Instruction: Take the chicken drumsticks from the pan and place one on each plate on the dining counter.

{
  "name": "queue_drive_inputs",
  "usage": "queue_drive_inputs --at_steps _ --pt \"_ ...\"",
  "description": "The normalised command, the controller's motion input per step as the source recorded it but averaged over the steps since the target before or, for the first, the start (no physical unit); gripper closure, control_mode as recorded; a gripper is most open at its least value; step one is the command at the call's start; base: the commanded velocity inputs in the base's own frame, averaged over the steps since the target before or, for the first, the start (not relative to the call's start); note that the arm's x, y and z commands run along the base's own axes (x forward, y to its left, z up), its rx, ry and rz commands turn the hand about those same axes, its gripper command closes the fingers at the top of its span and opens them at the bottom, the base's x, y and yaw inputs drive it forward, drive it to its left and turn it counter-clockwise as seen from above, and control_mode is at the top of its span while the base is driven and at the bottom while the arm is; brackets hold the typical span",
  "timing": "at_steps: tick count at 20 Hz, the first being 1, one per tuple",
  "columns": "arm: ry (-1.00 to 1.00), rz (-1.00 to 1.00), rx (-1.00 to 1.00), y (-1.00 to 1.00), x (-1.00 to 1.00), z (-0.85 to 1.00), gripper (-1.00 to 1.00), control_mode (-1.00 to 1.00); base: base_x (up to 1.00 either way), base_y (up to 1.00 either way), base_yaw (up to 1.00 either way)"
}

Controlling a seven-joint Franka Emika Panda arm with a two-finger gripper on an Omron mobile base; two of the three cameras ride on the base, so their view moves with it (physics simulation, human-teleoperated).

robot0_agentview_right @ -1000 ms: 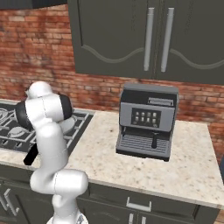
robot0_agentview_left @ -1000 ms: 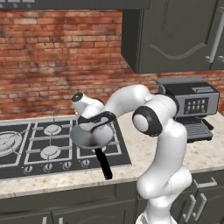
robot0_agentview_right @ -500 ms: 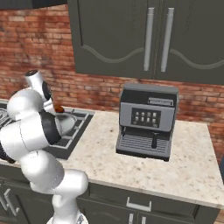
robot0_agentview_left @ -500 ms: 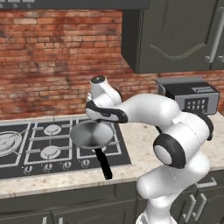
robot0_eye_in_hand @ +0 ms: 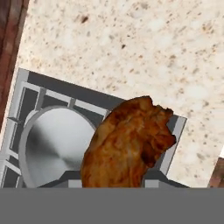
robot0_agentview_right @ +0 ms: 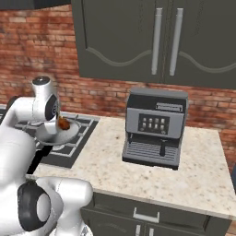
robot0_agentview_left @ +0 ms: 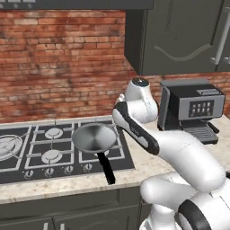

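Note:
One chicken drumstick (robot0_eye_in_hand: 127,144), golden-brown, sits close in front of the hand camera, and my gripper (robot0_agentview_right: 59,120) is shut on it. In the right base view the drumstick (robot0_agentview_right: 63,123) hangs just above the pan's right side. The pan (robot0_agentview_left: 94,137) rests on the hob's right burner with its black handle (robot0_agentview_left: 107,168) pointing toward me; its grey bottom shows bare. From the hand, the pan (robot0_eye_in_hand: 54,146) lies below and left of the held drumstick. The plates and the dining counter are out of view.
A black gas hob (robot0_agentview_left: 27,148) is set into the speckled stone counter (robot0_agentview_right: 184,170). A coffee machine (robot0_agentview_right: 154,126) stands to the right of the hob. A brick wall and dark upper cabinets (robot0_agentview_left: 179,36) lie behind and above.
My arm has swung up and to the right from over the pan, lifting the drumstick with it. The pan, covered by the hand a second ago, now shows bare.

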Motion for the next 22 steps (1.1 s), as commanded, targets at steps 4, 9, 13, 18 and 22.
queue_drive_inputs --at_steps 4,9,13,18,22 --pt "0.0 -0.19 0.18 -0.55 -1.0 0.39 1.0 -1.0 0.0 0.0 0.0" --pt "0.2 -0.15 0.06 -0.47 -0.67 0.06 1.0 -1.0 0.0 0.0 0.0" --pt "0.21 -0.1 0.03 -0.39 -0.3 0.0 1.0 -1.0 0.0 0.0 0.0" --pt "0.06 -0.06 0.01 -0.16 -0.19 0.0 1.0 1.0 -0.37 -0.41 -0.23" --pt "0.0 0.0 0.0 0.0 0.0 0.0 1.0 1.0 -0.62 -0.8 -0.46"
